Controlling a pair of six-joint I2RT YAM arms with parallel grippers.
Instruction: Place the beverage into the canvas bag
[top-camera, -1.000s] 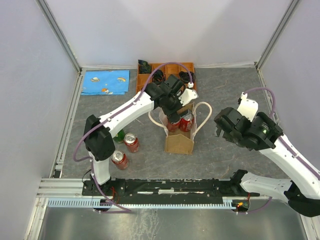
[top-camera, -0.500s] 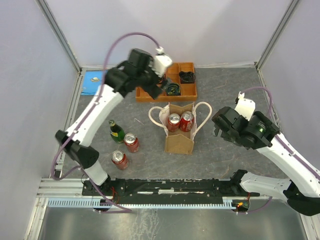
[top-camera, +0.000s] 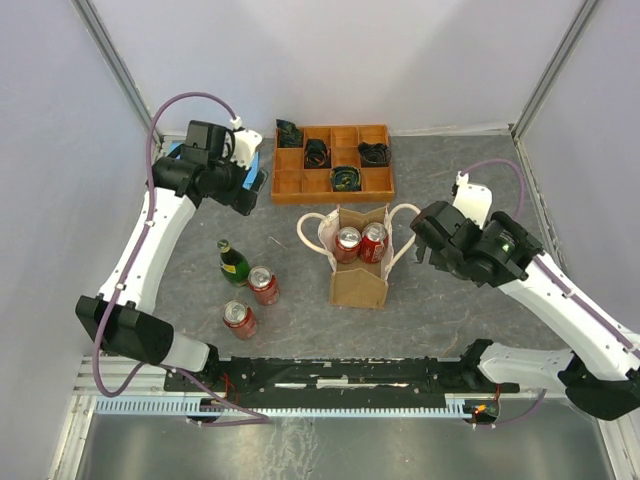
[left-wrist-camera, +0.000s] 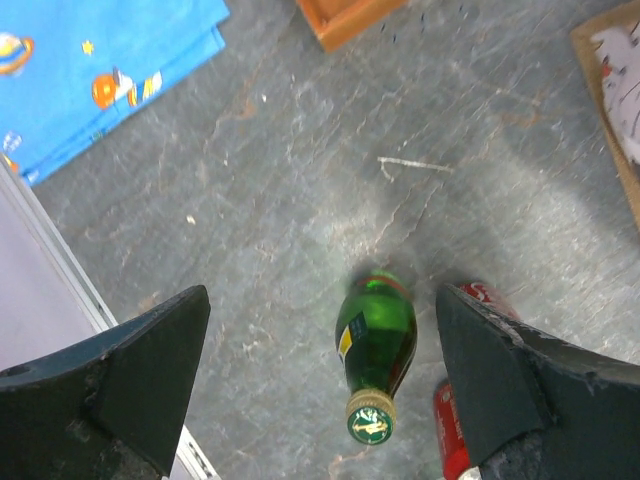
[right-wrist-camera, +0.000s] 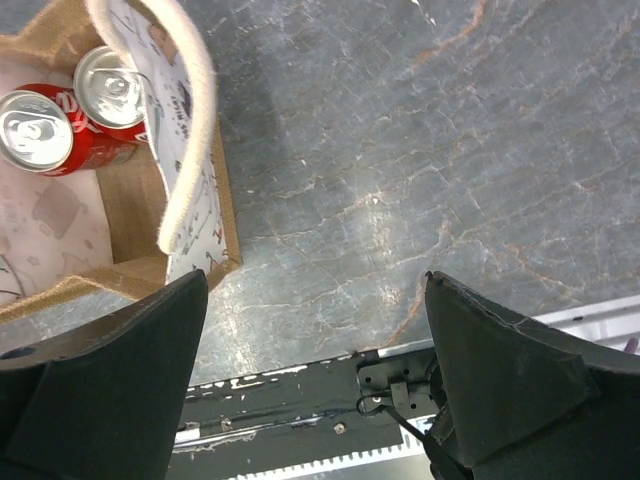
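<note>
Inside canvas bag (top-camera: 358, 288), two half-hidden red cans (top-camera: 347, 238); left hand (left-wrist-camera: 320, 340), right hand (right-wrist-camera: 310, 340) splayed, empty

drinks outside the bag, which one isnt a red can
The green bottle, gold-capped and standing upright; the can beside it and the near can are both red.

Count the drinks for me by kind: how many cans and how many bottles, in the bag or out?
Red cans: 4 (2 in the canvas bag, 2 on the table)
Green bottles: 1, on the table
Total: 5 drinks
</note>
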